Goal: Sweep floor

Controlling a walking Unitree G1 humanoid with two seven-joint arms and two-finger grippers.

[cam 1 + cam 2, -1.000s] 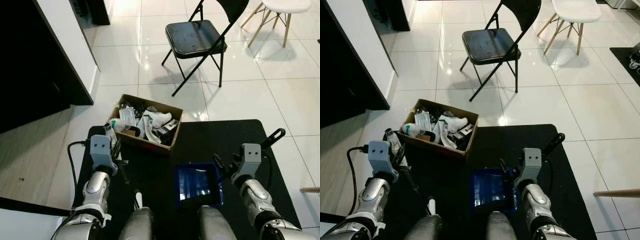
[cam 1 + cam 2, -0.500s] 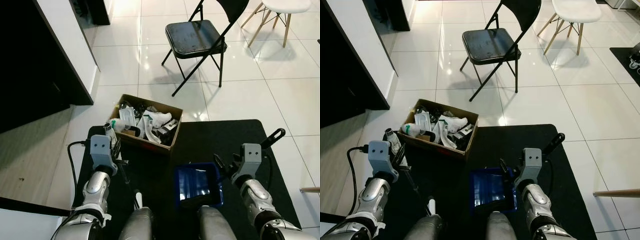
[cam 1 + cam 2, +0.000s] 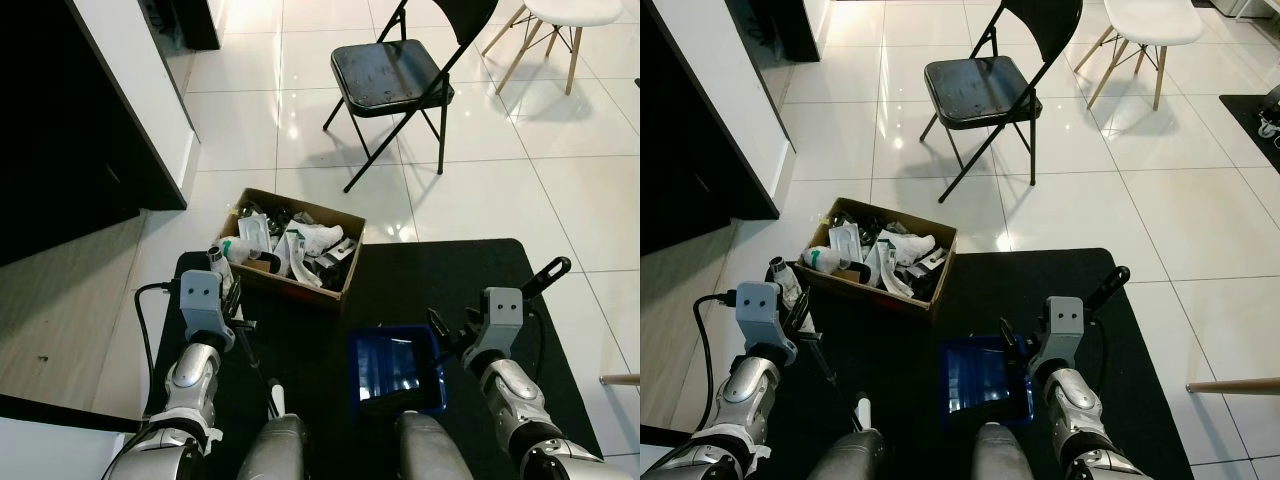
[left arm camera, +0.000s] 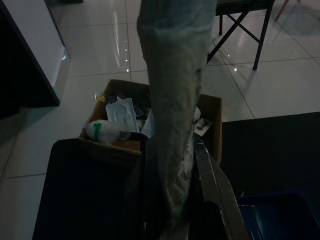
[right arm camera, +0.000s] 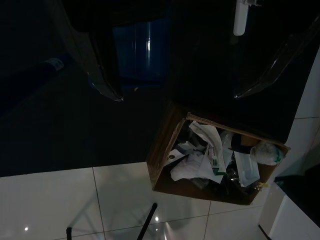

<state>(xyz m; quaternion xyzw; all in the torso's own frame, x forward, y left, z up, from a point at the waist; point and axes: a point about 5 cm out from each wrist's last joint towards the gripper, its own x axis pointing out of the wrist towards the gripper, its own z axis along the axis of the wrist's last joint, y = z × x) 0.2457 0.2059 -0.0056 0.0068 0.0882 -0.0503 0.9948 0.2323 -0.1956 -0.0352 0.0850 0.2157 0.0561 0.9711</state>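
Blue dustpan [image 3: 397, 370] lies on black mat [image 3: 500, 275], just beside right gripper [image 3: 450, 338].

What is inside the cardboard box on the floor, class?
The cardboard box holds a heap of rubbish: white crumpled wrappers, a clear packet and a white bottle with a green label. Whatever lies underneath the heap is covered.

Head views bright, sharp; glare spots on glossy floor tiles [image 3: 300, 120] under folding chair [image 3: 392, 72]. Wrist views dim, murky.
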